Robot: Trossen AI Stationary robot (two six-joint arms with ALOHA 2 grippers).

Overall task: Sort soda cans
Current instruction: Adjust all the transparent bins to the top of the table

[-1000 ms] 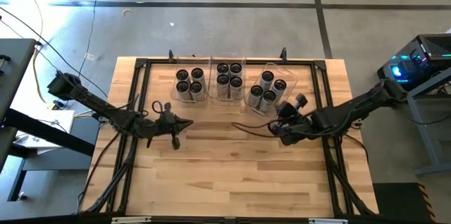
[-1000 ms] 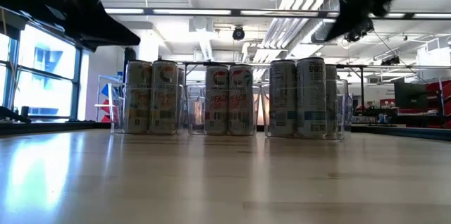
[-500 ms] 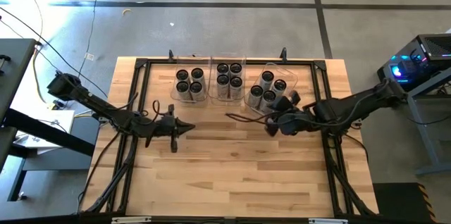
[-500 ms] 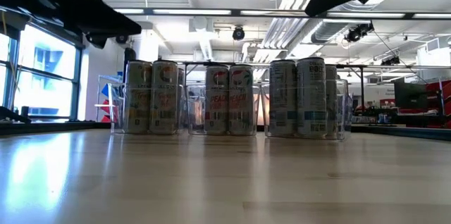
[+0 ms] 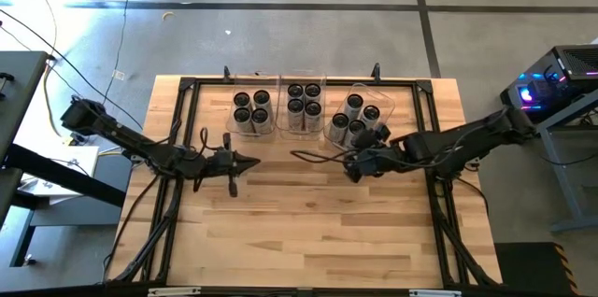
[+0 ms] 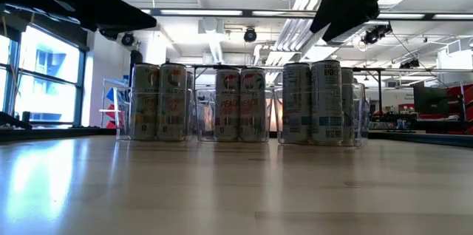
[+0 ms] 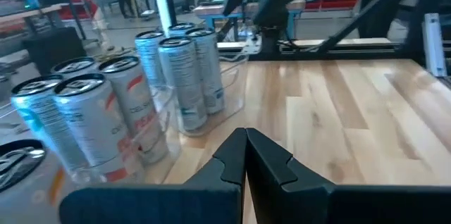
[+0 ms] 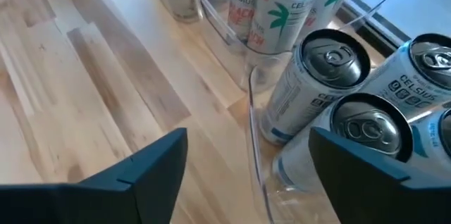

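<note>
Soda cans stand upright on their bases in three clear bins along the far side: a left bin (image 5: 250, 110), a middle bin (image 5: 303, 103) and a right bin (image 5: 354, 120). The low view shows them in a row (image 6: 240, 106). My right gripper (image 8: 250, 175) hovers open above the table at the right bin's near left corner, with white cans (image 8: 317, 83) just ahead of its fingers; it touches nothing. My left gripper (image 7: 245, 157) is shut and holds nothing, above the table near the left bin (image 5: 245, 162).
A black frame (image 5: 280, 82) runs round the table's edges. Bare wood (image 5: 299, 222) stretches from the bins to the near edge. Cables trail off the table's left side, and a lit device (image 5: 561, 77) sits beyond the right edge.
My right gripper has moved toward the table's left edge, closing in on the right bin's near left corner. The cans and bins have stayed put.
</note>
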